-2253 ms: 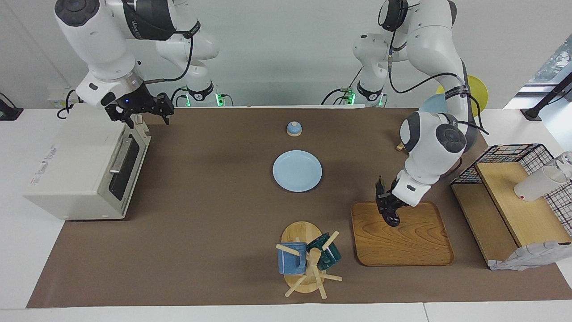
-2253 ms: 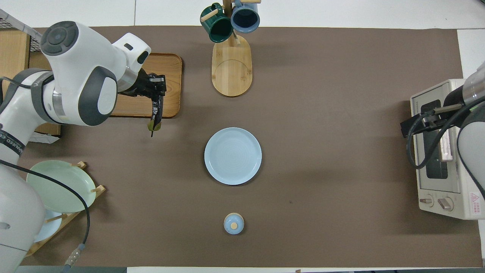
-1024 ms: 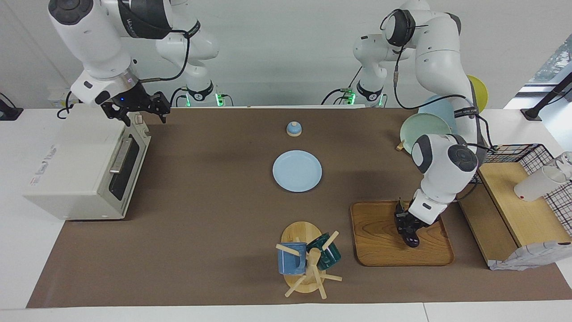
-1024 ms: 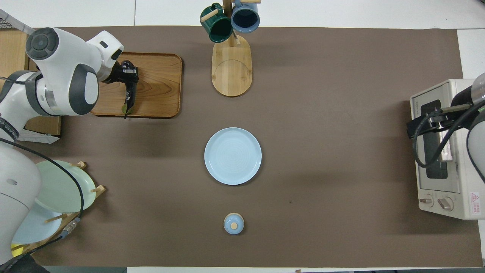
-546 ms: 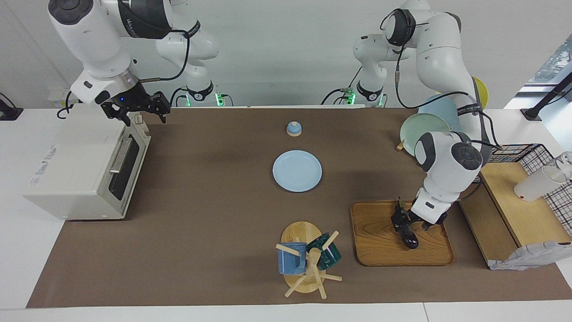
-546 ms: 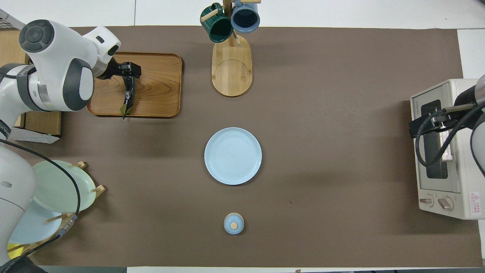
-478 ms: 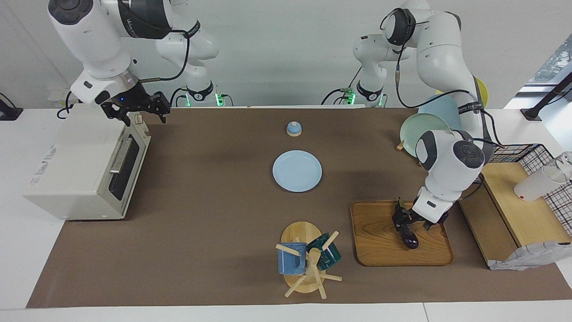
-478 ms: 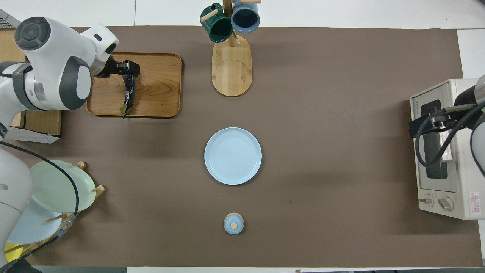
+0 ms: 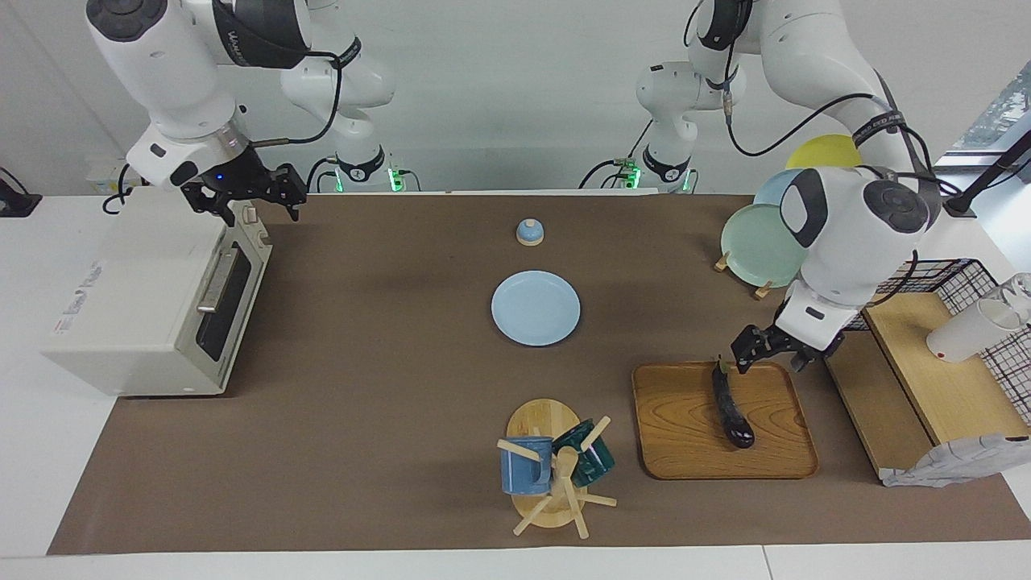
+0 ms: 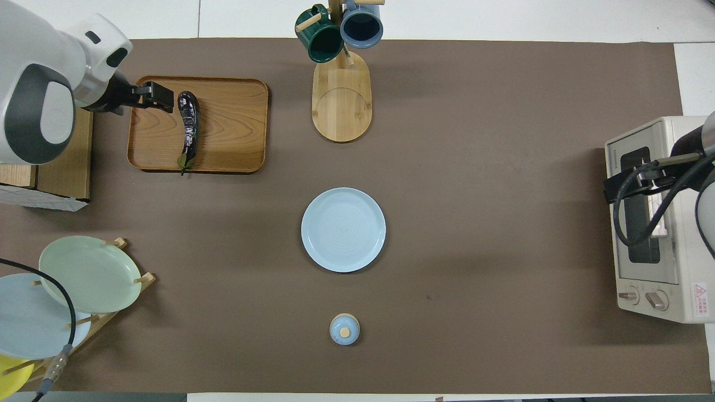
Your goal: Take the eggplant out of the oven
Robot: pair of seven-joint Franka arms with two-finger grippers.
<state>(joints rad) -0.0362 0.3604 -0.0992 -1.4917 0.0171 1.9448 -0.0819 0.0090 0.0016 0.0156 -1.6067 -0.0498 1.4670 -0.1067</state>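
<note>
The dark purple eggplant (image 9: 731,412) lies alone on the wooden tray (image 9: 685,435), its stem end pointing toward the robots; it also shows in the overhead view (image 10: 187,129). My left gripper (image 9: 769,353) is open and empty, raised over the tray's edge nearest the wire shelf, clear of the eggplant (image 10: 151,96). The cream-white oven (image 9: 145,298) stands at the right arm's end of the table with its glass door shut. My right gripper (image 9: 248,200) is open and waits above the oven's door-side edge, about midway along it.
A light blue plate (image 9: 536,308) sits mid-table, with a small blue lidded pot (image 9: 529,232) nearer the robots. A mug tree (image 9: 556,471) stands beside the tray. A plate rack (image 9: 761,234) and a black wire shelf (image 9: 938,278) flank the left arm.
My left gripper carried the eggplant over the tray, set it down, opened, then rose and drew back toward the wire shelf. The right arm has stayed put.
</note>
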